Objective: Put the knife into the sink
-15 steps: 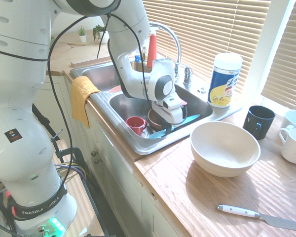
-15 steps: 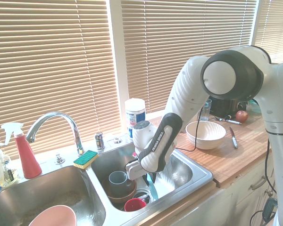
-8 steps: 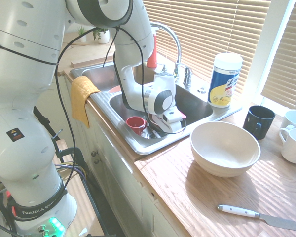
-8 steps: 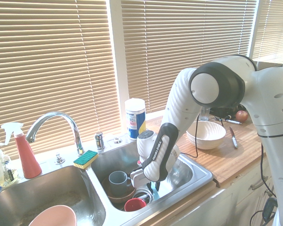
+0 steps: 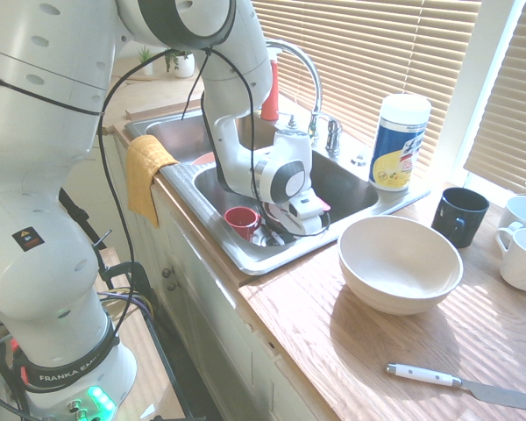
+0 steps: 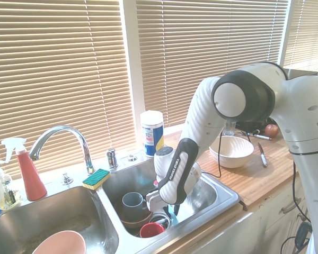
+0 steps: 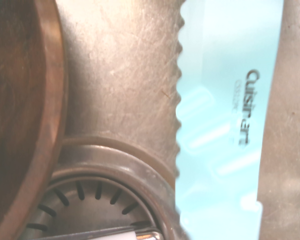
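My claw pinches the serrated turquoise-coated metal knife low inside the stainless steel sink.
The knife is in the basin nearest the wooden tabletop, its blade beside the round metal drain and apart from the round brown bowl. I expect it to be light and fairly stiff, with a little flex towards the tip, and unlikely to break. Its smooth faces could slide or twist between my fingers, more so if wet. The handle is out of my close view; I judge the best hold to be across its thickness, near where the blade begins, clear of the teeth. A gentle squeeze should do, and an even release should keep it from skidding.
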`<control>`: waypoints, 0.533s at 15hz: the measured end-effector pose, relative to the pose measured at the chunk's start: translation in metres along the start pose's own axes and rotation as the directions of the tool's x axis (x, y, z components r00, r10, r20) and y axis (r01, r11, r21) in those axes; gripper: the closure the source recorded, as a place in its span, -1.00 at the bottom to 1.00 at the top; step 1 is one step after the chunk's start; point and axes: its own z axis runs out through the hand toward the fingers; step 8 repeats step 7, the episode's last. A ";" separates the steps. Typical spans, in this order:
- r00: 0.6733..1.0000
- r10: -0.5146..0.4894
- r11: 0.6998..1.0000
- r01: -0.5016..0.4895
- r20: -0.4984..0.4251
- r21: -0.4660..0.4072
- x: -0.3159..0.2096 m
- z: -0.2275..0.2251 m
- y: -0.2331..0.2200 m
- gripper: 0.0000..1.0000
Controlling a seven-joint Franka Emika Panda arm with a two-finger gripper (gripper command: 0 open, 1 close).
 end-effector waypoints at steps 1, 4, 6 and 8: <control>1.000 -0.003 1.000 0.003 -0.002 0.005 0.002 -0.002 0.000 -1.00; 0.999 -0.025 0.998 0.026 -0.022 0.051 0.006 -0.033 -0.005 -1.00; 0.998 -0.050 0.996 0.054 -0.043 0.077 0.009 -0.086 -0.010 -1.00; 0.996 -0.071 0.995 0.074 -0.045 0.073 0.009 -0.117 -0.011 -1.00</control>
